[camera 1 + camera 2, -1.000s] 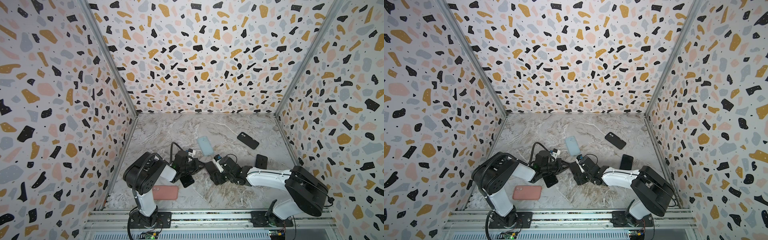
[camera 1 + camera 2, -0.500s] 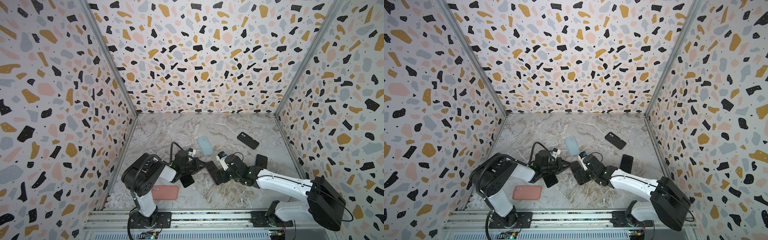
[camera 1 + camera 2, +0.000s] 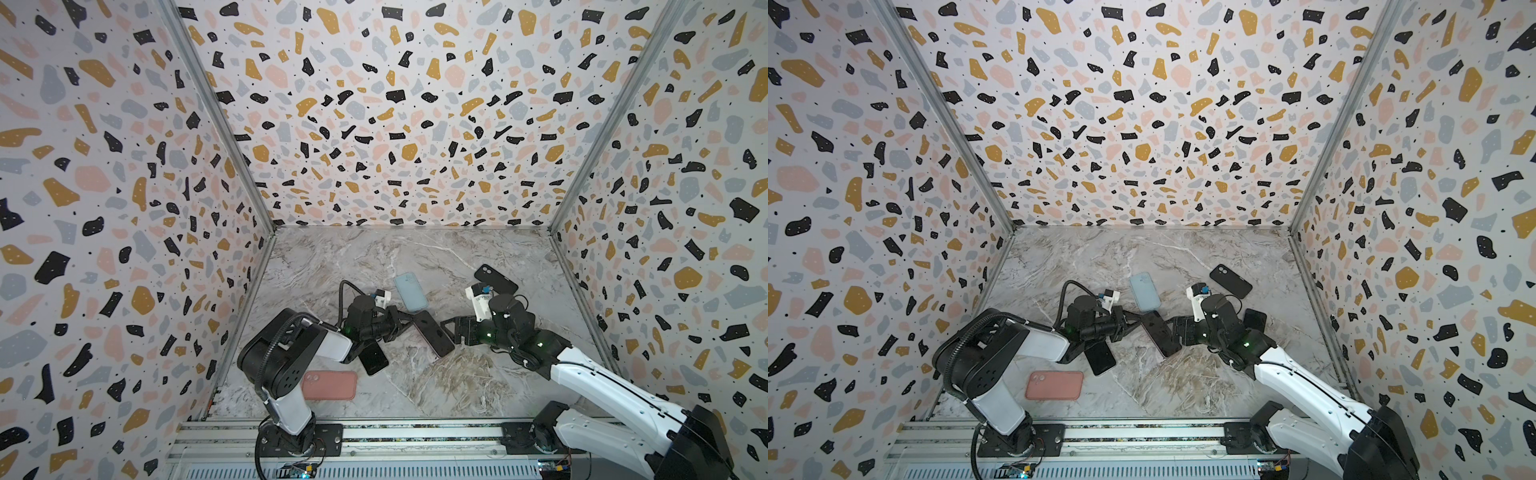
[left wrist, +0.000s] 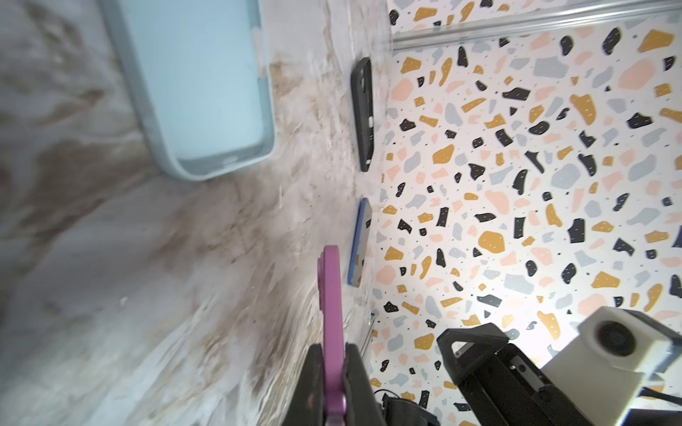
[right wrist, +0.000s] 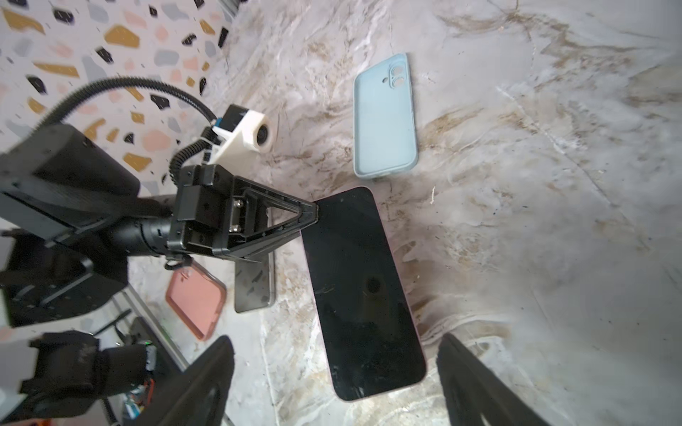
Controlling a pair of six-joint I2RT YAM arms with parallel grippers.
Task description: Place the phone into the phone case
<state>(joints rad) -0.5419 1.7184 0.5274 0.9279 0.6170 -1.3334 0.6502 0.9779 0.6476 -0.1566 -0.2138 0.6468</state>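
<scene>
The phone (image 3: 434, 334) (image 3: 1160, 334) is dark-screened with a pink-purple rim and is held slanted above mid-floor, screen up. My left gripper (image 3: 409, 322) (image 3: 1136, 320) (image 4: 334, 354) is shut on its far end; the left wrist view shows the purple edge (image 4: 332, 313) pinched between the jaws. My right gripper (image 3: 451, 330) (image 3: 1177, 330) (image 5: 336, 343) stands open in the air above and to the right of the phone, not touching it. A light blue phone case (image 3: 411, 291) (image 3: 1145, 291) (image 4: 199, 81) (image 5: 385, 118) lies hollow side up just behind the phone.
A salmon case (image 3: 330, 384) (image 3: 1054, 384) (image 5: 195, 295) lies front left. A second phone (image 3: 374, 357) (image 3: 1100, 357) (image 5: 254, 287) sits beneath the left arm. A black case (image 3: 496, 279) (image 3: 1230, 281) (image 4: 363, 110) and another phone (image 3: 1255, 321) (image 4: 360, 243) lie back right. Walls close three sides.
The right arm has stretched out, its elbow swinging right, and its gripper has risen and shifted right, away from the phone, jaws wider. The left gripper keeps hold of the phone.
</scene>
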